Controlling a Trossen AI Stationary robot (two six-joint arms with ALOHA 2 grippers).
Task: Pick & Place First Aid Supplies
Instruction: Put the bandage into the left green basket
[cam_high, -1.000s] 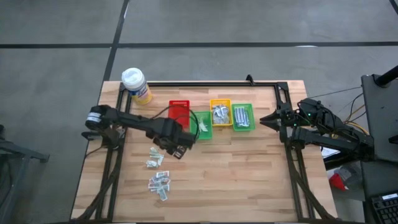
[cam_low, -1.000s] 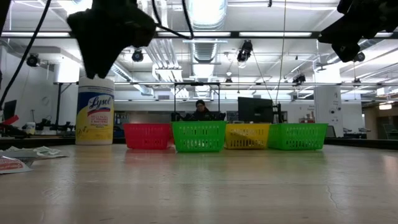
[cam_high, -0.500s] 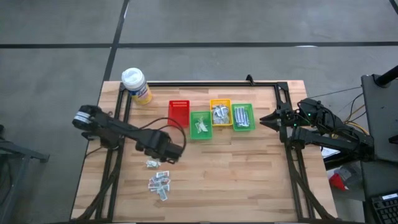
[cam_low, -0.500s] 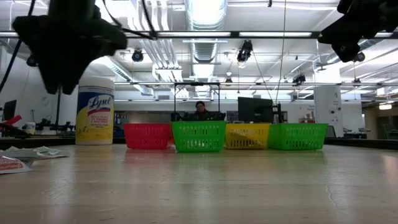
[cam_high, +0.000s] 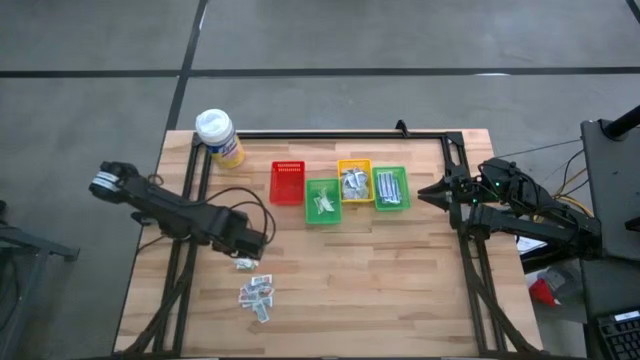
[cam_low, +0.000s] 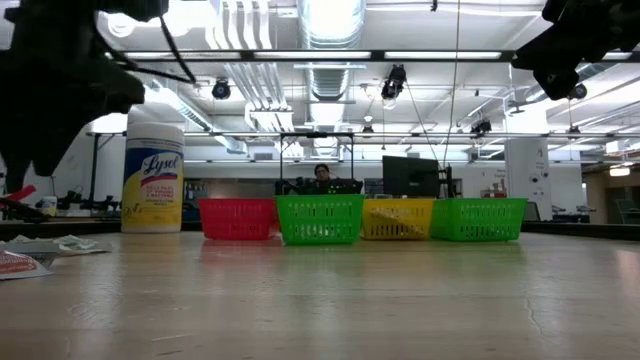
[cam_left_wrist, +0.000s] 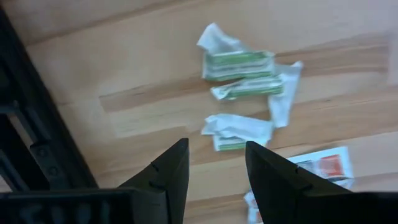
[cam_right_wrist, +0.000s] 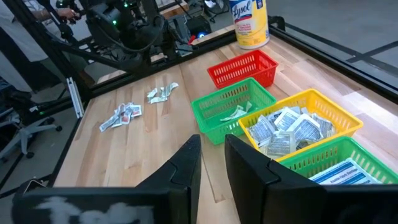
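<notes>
Swung back from the left green bin to the loose packets (cam_high: 245, 263), left gripper (cam_left_wrist: 214, 163) jaws spread and empty, likely for another pick.

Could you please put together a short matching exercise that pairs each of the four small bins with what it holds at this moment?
Things:
1. red bin
2. left green bin
3. yellow bin
4. right green bin

Contents:
a. silvery crinkly wrappers
b. nothing visible inside
c. white strips with blue stripes
d. a few pale greenish-white sachets

Pairs: 1-b, 2-d, 3-a, 4-c
</notes>
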